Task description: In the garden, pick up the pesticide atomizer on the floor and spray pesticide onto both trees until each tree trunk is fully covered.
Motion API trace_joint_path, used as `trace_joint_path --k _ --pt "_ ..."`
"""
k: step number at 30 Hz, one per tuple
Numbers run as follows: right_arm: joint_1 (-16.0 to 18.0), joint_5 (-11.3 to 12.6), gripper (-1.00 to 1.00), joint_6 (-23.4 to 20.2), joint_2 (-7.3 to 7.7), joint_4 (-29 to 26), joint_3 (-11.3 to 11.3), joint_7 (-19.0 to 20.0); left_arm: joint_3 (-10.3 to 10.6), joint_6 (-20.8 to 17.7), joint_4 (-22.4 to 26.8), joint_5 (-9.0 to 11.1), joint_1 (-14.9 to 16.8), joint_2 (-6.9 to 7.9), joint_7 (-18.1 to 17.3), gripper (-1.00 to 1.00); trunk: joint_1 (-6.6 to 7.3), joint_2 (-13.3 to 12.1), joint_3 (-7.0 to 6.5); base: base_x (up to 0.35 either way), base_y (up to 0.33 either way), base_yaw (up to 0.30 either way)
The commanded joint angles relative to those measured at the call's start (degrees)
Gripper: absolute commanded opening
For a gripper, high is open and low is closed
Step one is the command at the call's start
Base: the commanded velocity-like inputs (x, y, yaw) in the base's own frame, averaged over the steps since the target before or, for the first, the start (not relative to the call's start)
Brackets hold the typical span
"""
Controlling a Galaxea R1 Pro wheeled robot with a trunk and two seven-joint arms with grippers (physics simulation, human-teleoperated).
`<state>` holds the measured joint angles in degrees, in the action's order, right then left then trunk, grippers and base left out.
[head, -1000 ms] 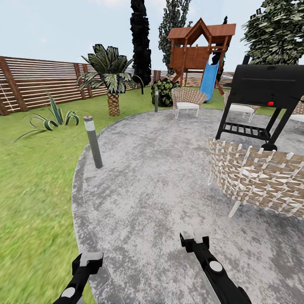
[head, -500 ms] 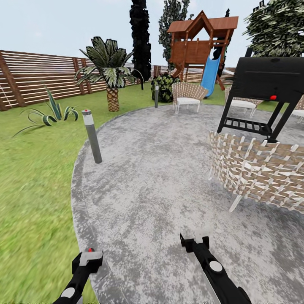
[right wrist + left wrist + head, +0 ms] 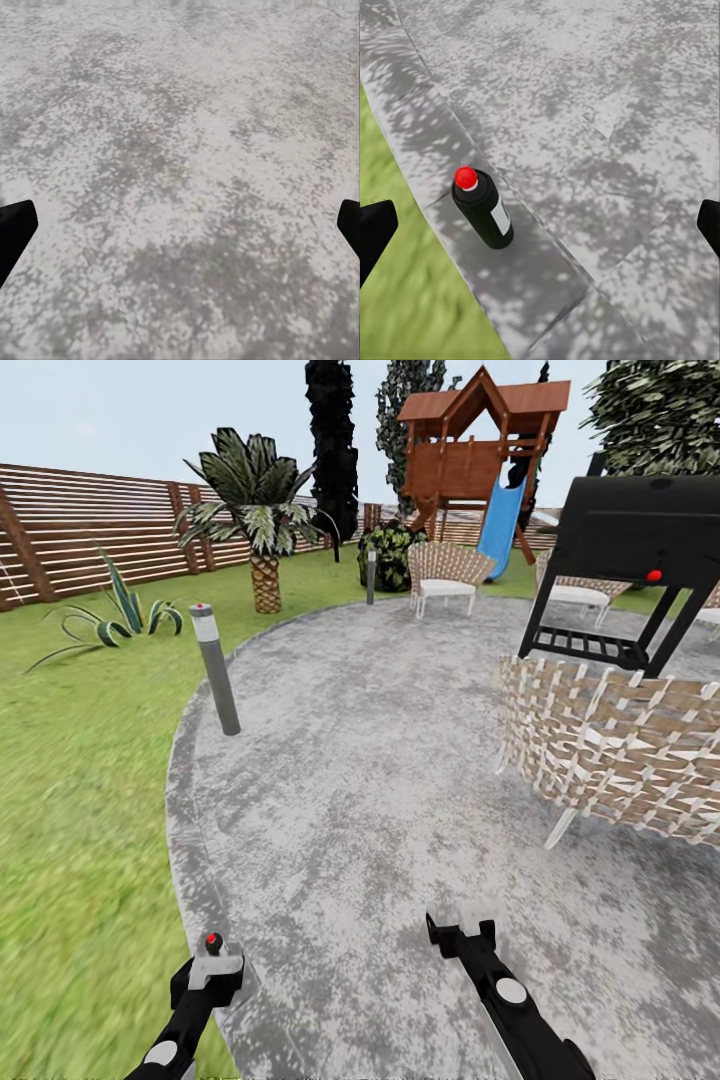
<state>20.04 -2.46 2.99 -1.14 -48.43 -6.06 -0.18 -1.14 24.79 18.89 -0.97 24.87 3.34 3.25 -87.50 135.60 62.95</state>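
Note:
The pesticide atomizer (image 3: pixel 484 210) is a small black bottle with a red cap and a white label. It stands upright on the grey paving's edge strip, right beside the lawn. In the head view just its red cap (image 3: pixel 212 939) peeks over my left gripper (image 3: pixel 207 978), which hangs above it, open, its dark fingertips (image 3: pixel 375 232) far apart. My right gripper (image 3: pixel 462 935) is open over bare paving. Two mottled green-and-white leafy crowns (image 3: pixel 660 415) (image 3: pixel 410 405) rise at the back; their pale trunks are hidden.
A woven wicker chair (image 3: pixel 620 750) and a black grill (image 3: pixel 640 540) stand close on the right. A grey bollard (image 3: pixel 216 670) marks the paving's left edge. Farther off are a palm (image 3: pixel 262 530), a dark conifer (image 3: pixel 332 450), a playhouse with a blue slide (image 3: pixel 480 460) and the slat fence (image 3: pixel 90 530).
The whole view has shifted as the robot leaned forward, so the bollard and chair sit differently. The atomizer's red cap has come into sight over the left gripper. Both arms hold their pose.

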Motion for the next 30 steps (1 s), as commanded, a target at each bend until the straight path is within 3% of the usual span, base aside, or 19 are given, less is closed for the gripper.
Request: trace_joint_path --k 1,19,30 --pt "0.0 0.0 1.0 0.0 0.0 0.0 0.0 0.0 0.0 0.0 0.0 0.0 0.0 0.0 0.0 1.0 -0.22 0.42 0.28 0.0 0.0 0.0" --pt "0.0 -0.13 1.0 0.05 0.0 1.33 -0.12 0.06 0.0 0.0 0.0 0.01 0.01 0.0 0.0 1.0 -4.18 7.64 4.47 0.0 0.0 0.0" --pt "0.0 -0.11 1.0 0.09 0.0 1.58 -0.09 0.07 0.0 0.0 0.0 0.0 0.01 0.0 0.0 1.0 -4.46 7.79 6.91 0.0 0.0 0.0"
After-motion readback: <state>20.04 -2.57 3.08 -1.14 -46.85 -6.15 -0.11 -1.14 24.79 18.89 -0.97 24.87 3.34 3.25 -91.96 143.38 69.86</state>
